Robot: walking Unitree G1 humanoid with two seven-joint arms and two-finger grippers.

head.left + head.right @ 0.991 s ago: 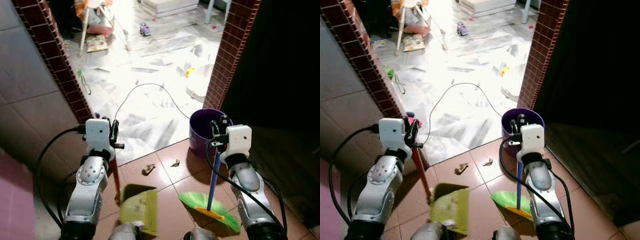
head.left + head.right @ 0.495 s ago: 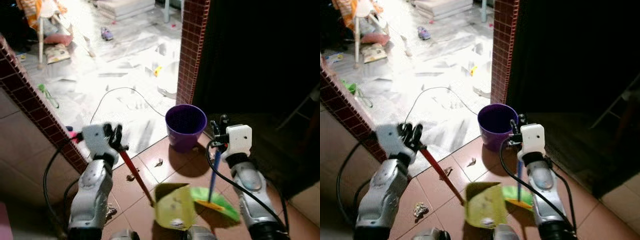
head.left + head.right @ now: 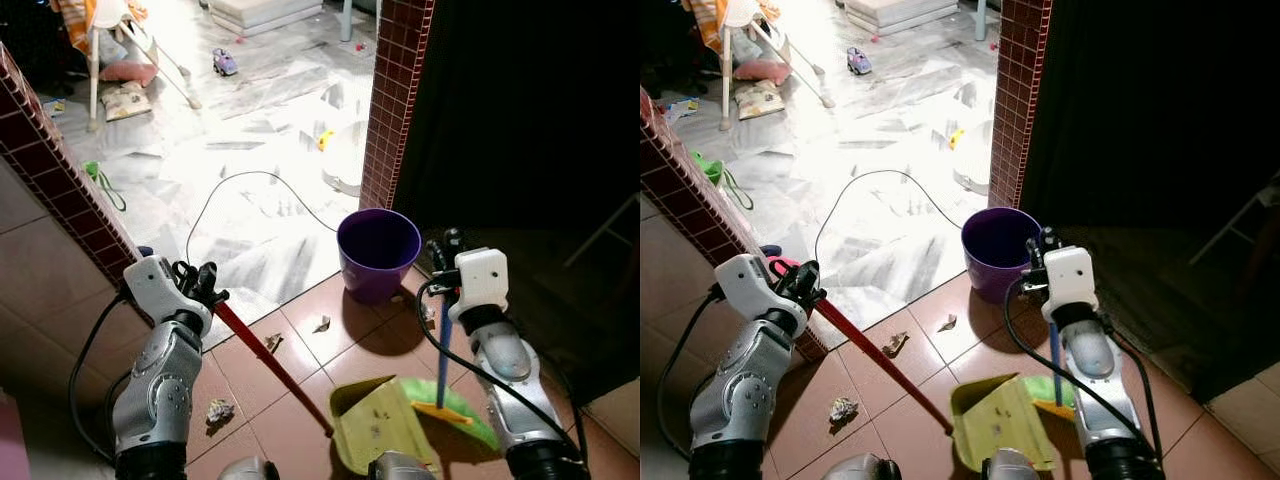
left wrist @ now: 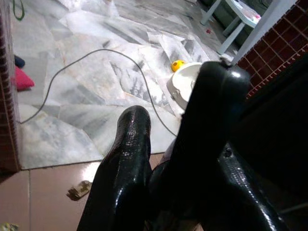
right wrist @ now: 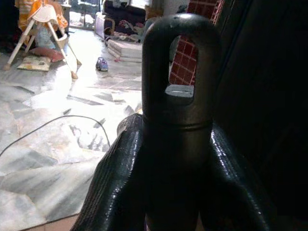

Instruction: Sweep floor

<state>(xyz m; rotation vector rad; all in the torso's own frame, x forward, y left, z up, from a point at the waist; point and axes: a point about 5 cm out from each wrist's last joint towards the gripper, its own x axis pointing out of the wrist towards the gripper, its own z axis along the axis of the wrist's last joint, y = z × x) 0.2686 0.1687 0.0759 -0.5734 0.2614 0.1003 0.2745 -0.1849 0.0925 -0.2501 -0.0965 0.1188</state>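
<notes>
Low in the frame: dustpan (image 3: 378, 428) flat on the tiles, broom (image 3: 442, 345) upright just beside it, clamped in right gripper (image 3: 440, 262). Left gripper (image 3: 200, 287) clamped on the dustpan's red handle (image 3: 270, 365). Scraps (image 3: 219, 410) lower left, others up-centre; bucket (image 3: 378, 251) beyond.

A green-bristled broom with blue handle (image 3: 443, 350) stands upright beside a yellow-green plastic dustpan on slanted red handle (image 3: 375, 425), both on terracotta tiles.

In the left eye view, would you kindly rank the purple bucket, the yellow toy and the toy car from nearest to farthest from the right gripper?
From the right gripper:
1. Purple bucket, just beside it, toward the robot's left.
2. Yellow toy, farther ahead on the marble floor.
3. Toy car, farthest, deep in the room.
</notes>
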